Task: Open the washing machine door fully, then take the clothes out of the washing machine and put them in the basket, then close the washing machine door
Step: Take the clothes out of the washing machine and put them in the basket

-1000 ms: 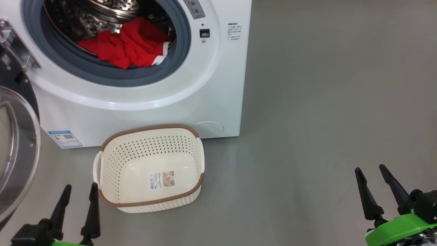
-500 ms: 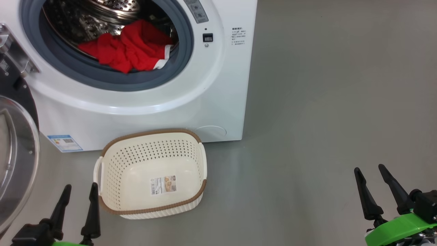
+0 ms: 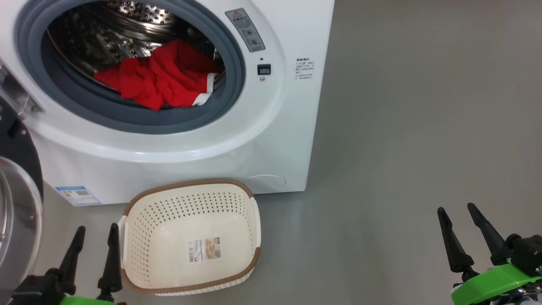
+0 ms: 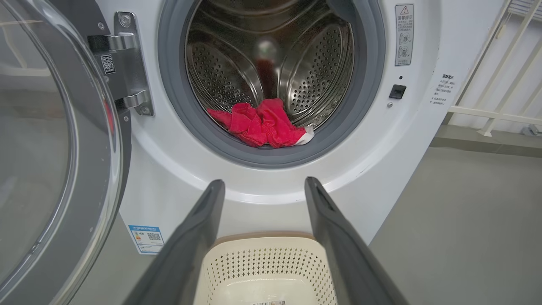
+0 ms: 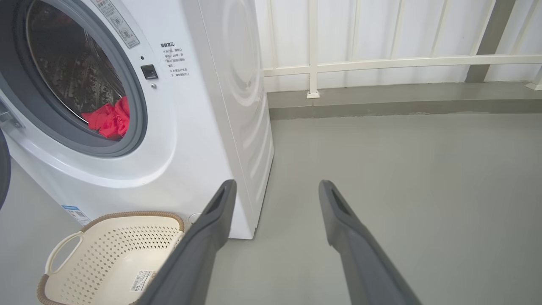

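I am holding both hands low, gripping nothing: the left hand [image 3: 96,229] is hovering with its fingers spread just beside the basket [image 3: 186,185], and the right hand [image 3: 456,208] is hanging spread too, well apart from it over the floor [image 3: 402,127]. The basket is sitting empty on the floor close in front of the washing machine [image 3: 271,140]; its paper label [image 3: 204,249] is too small for me to read. The clothes [image 3: 161,80] are lying in a red heap at the drum's lower lip, with a white band showing at one edge. The door [image 3: 19,220] is standing swung open on the left, and the head view is cutting it off at the edge. The left wrist view is giving me its hinge [image 4: 127,72] and a QR tag [image 4: 108,64]. The right wrist view is adding a white railing [image 5: 381,63] behind the machine. The blue sticker [image 3: 77,195] and the printed lines [image 3: 305,69] beside the drum are coming through too fine to read.
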